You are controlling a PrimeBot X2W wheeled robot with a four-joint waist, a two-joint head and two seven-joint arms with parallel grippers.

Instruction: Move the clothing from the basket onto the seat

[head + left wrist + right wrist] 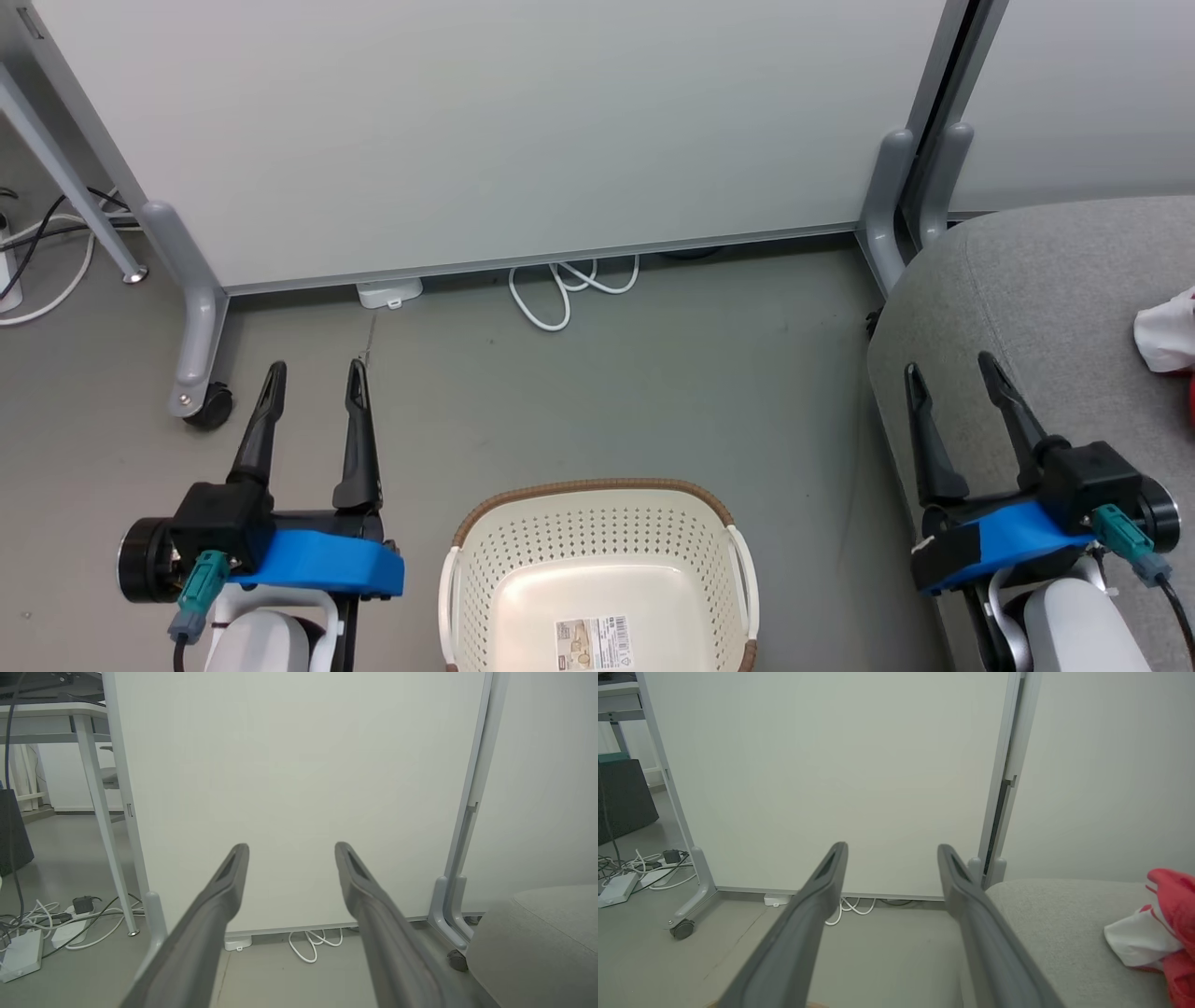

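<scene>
One basket (588, 487): down on the grey floor (700, 373), dead centre between the two arms, brown rim towards the partition, white handles out to either side.
Basket bottom: pale plastic in plain sight, a printed label (593, 644) stuck flat on it.
Left gripper (316, 366): fingers spread wide, gripping nothing, hovering over the floor just left of the basket with its tips aimed at the partition.
Right gripper (948, 364): fingers wide apart too, nothing between them, poised over the left edge of the seat.
Seat (1027, 299): big grey upholstered cushion with a rounded corner, off to the right of the basket and well clear of it.
Clothing (1167, 336): lying on the seat, a crumpled heap of white with red beside it, well to the right of the right gripper and apart from it.
Clothing count: hard to call, since the heap is cut by the frame edge in both the head view and the right wrist view; it could be one garment or two.
Partition (513, 131): tall white panel on grey feet straight ahead, meeting a second panel near the seat's corner.
Cable (560, 289): a white loop on the floor under the partition's lower edge.
Caster (207, 406): black wheel on the panel foot, to the left of the left gripper's fingers.
</scene>
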